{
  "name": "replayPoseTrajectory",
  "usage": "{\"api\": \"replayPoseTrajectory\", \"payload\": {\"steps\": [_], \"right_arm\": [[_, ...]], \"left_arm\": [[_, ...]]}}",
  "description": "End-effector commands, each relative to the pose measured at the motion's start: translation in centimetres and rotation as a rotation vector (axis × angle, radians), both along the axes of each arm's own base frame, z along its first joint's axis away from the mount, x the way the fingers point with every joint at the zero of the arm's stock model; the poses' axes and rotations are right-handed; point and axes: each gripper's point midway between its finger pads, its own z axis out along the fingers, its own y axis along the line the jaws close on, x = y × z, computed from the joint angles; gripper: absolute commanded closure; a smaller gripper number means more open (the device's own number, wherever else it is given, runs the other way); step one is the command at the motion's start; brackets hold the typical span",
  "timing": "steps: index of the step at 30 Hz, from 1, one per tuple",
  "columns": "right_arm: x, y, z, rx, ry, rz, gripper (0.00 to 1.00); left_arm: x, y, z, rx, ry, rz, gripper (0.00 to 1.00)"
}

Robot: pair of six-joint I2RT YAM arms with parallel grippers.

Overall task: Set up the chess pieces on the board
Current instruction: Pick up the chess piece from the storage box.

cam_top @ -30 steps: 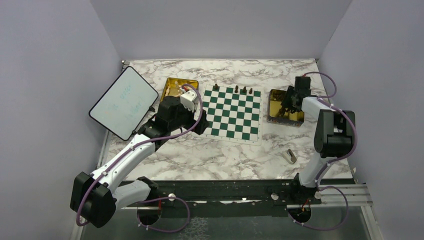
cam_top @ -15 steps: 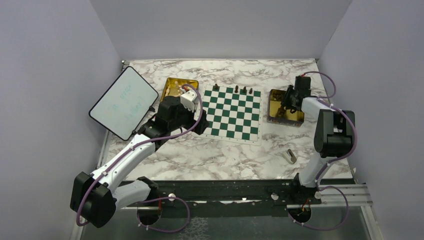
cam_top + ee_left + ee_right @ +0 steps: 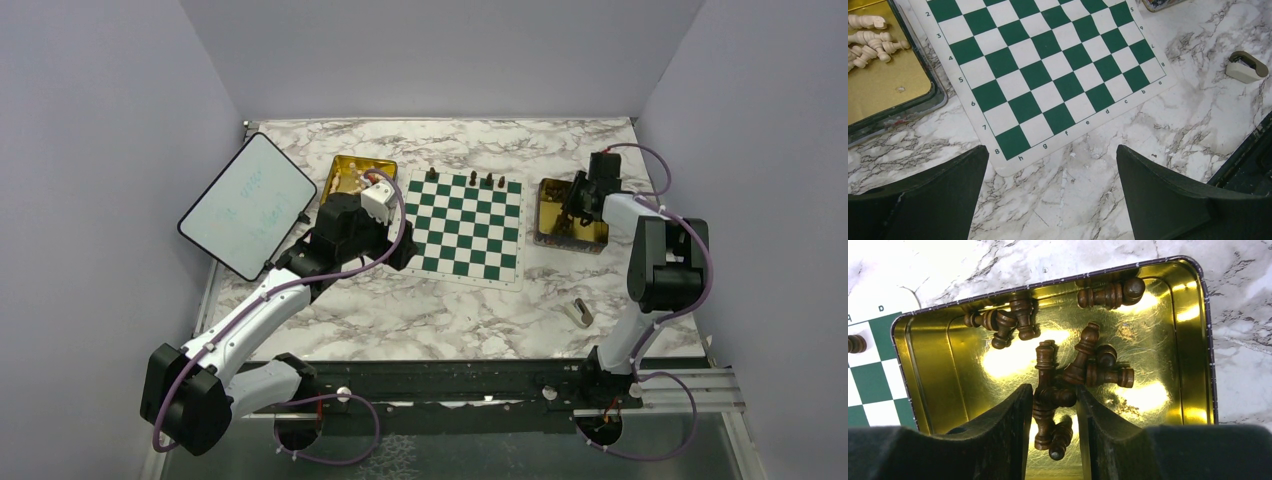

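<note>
Barely started, by the look of it; nearest the arms, a small grey-beige block (image 3: 580,312) can be seen lying on the marble table (image 3: 450,315), and it's not part of the job. A bit further in, the left gripper (image 3: 1052,162) is held over bare marble just off the near-left corner of the board (image 3: 1048,75); its jaws are spread wide and nothing is carried. The green-and-white squares are almost all unoccupied; only the far row has been touched, where about four dark chess pieces (image 3: 488,180) can be counted standing.

Everything else is yet to be placed. The pale chess pieces (image 3: 870,42) are heaped in the left gold tray (image 3: 345,163) beside the board's far-left side, and none are seen on the board. In the right gold tray (image 3: 1198,340), a jumble of dark figures is lying on its side; the right gripper (image 3: 1054,390) is dipped into it, fingers drawn in narrow and still closing on one dark piece (image 3: 1058,396) with a second crossed against it. So roughly an eighth done; both pale ranks, the dark pawns and the remaining dark back row are judged left to do.
</note>
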Motion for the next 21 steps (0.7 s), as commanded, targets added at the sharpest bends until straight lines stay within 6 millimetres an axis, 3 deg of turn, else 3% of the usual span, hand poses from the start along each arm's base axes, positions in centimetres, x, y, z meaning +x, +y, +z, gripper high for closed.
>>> {"api": "replayPoseTrajectory", "payload": {"steps": [1,21], "right_arm": [[0.98,-0.87,0.49,-0.002,-0.011,-0.013,0.58],[1.06,-1.22,0.32,0.027,-0.009,0.0,0.71]], "left_arm": [[0.09,-0.16,0.48,-0.009,-0.035,-0.013,0.01],[0.14,-0.26,0.28,-0.006,-0.029,-0.017,0.02]]}}
